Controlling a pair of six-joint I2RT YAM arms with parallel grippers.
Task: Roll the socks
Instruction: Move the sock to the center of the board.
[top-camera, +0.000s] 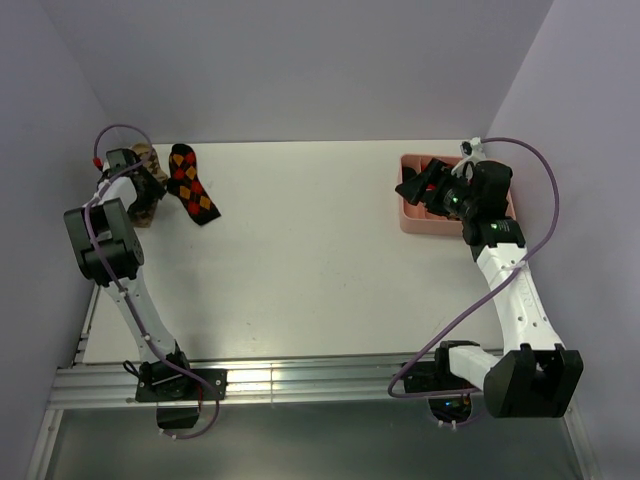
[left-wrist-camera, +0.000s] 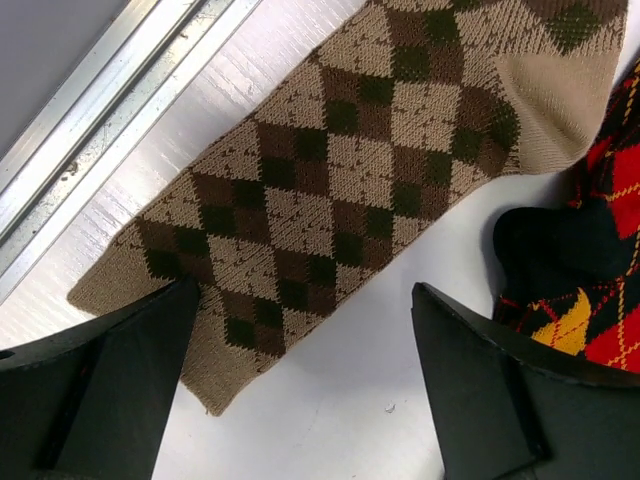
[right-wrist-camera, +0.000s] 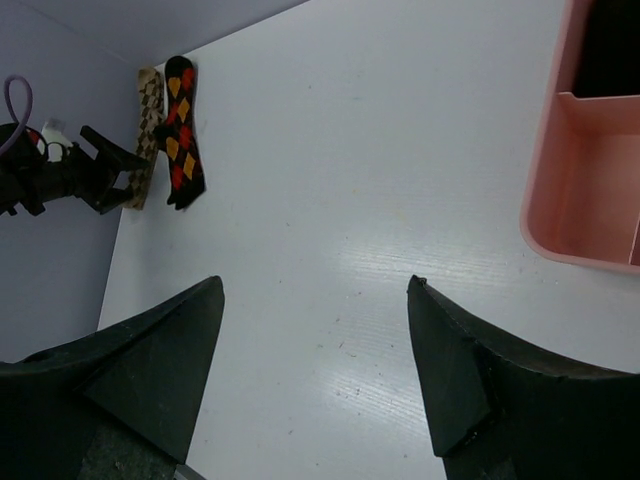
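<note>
Left arm (top-camera: 104, 238) hides most of tan sock (top-camera: 147, 154).

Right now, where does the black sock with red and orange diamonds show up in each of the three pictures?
Top external: the black, red and orange argyle fabric sock lies flat at the far left of the table.
Left wrist: right edge, partly cut off.
Right wrist: upper left, far away.
Shared landmark: the tan-brown argyle fabric sock beside it, in all three.

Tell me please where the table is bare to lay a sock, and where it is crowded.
The wide middle of the table, between the black-red sock and the pink bin, is bare. The far-left corner is crowded: tan sock and left gripper there.
</note>
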